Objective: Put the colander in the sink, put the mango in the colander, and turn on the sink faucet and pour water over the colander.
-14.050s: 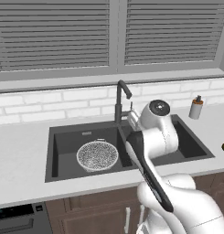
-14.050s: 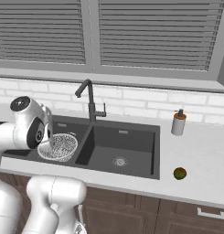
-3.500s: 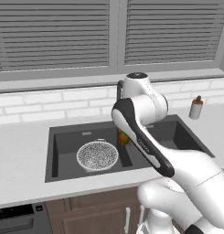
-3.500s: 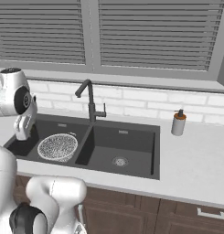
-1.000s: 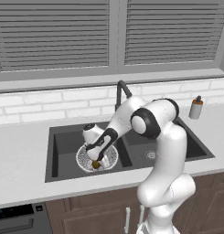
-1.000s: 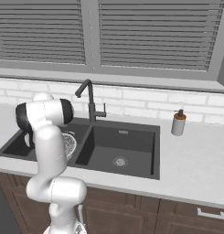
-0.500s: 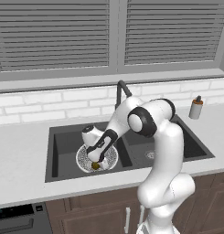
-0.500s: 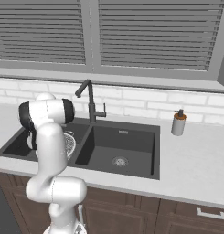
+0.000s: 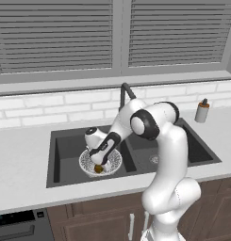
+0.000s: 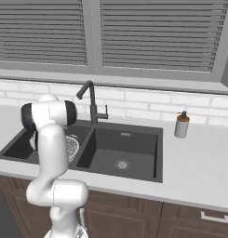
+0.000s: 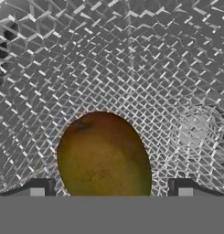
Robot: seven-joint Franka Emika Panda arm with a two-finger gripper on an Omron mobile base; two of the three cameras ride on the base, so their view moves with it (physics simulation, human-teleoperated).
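left base view: the arm reaches down into the left basin of the sink [image 9: 65, 141], and the gripper [image 9: 101, 164] sits low over the colander [image 9: 88, 162], which rests on the basin floor. the mango [image 9: 99, 168] lies in the colander right at the fingertips. from here i cannot tell how wide the jaws stand. the sink faucet [image 9: 125, 92] rises behind the arm, and no stream shows at it.

right base view: the arm's own body covers most of the colander [image 10: 71, 146]; a sliver of mesh shows in the left basin. the sink faucet [image 10: 90, 103] stands at the back between the basins, its small lever to the side.

hand view: the mango [image 11: 103, 157] rests on the mesh of the colander [image 11: 145, 68], between the two fingertips [image 11: 38, 188], which stand wide apart with a gap on each side, so the hand looks open and holds nothing. the fruit looks smooth, rounded and firm, probably a bit slippery; its narrower middle would give the surest hold. the mesh bowl seems light and stiff, best taken by rim or handle.
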